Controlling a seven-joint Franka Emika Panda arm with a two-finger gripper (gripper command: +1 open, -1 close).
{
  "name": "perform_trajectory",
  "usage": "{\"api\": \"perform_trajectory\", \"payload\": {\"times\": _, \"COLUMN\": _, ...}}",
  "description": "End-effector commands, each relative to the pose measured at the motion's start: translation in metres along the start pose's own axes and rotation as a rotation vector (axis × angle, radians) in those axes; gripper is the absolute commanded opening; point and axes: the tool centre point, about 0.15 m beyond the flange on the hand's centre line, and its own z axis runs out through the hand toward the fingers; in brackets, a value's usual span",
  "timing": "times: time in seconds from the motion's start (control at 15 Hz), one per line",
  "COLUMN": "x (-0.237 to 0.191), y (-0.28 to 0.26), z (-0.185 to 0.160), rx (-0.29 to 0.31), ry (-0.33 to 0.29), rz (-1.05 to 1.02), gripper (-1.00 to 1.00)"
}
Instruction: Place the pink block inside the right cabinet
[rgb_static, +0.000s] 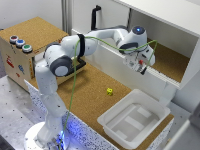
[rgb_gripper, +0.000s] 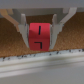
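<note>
In the wrist view the pink block (rgb_gripper: 40, 36), a small reddish-pink cube with black marks, sits between my two fingers (rgb_gripper: 21, 29). My gripper (rgb_gripper: 40, 41) is shut on it. Behind the block lies the brown cork floor (rgb_gripper: 12, 46) of the right cabinet, with a white rail (rgb_gripper: 40, 64) in front. In the exterior view my gripper (rgb_static: 143, 66) hangs at the front edge of the right cabinet (rgb_static: 172, 62), just over its white lower lip. The block is just a small reddish-pink spot there.
A tiny yellow cube (rgb_static: 109, 91) lies on the cork table. A white plastic tray (rgb_static: 134, 118) stands near the exterior view's right front. The cork-topped drawer box (rgb_static: 22, 50) with coloured buttons is at the left. A black handle (rgb_static: 95, 15) hangs behind the arm.
</note>
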Motion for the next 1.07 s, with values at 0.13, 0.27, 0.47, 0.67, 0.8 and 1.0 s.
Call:
{"api": "perform_trajectory", "payload": {"times": 0.13, "x": 0.081, "y": 0.016, "z": 0.04, "rx": -0.127, "ry": -0.08, "rz": 0.055, "gripper": -1.0}}
{"api": "perform_trajectory", "payload": {"times": 0.27, "x": 0.083, "y": 0.017, "z": 0.044, "rx": -0.133, "ry": -0.103, "rz": 0.037, "gripper": -1.0}}
{"api": "perform_trajectory", "payload": {"times": 0.47, "x": 0.076, "y": 0.017, "z": 0.063, "rx": -0.148, "ry": -0.169, "rz": -0.003, "gripper": -1.0}}
{"api": "perform_trajectory", "payload": {"times": 0.67, "x": 0.072, "y": 0.019, "z": 0.066, "rx": -0.132, "ry": -0.196, "rz": -0.01, "gripper": -1.0}}
{"api": "perform_trajectory", "payload": {"times": 0.8, "x": 0.071, "y": 0.022, "z": 0.063, "rx": -0.098, "ry": -0.191, "rz": 0.008, "gripper": 1.0}}
{"api": "perform_trajectory", "payload": {"times": 1.0, "x": 0.066, "y": 0.025, "z": 0.053, "rx": -0.074, "ry": -0.153, "rz": 0.034, "gripper": 1.0}}
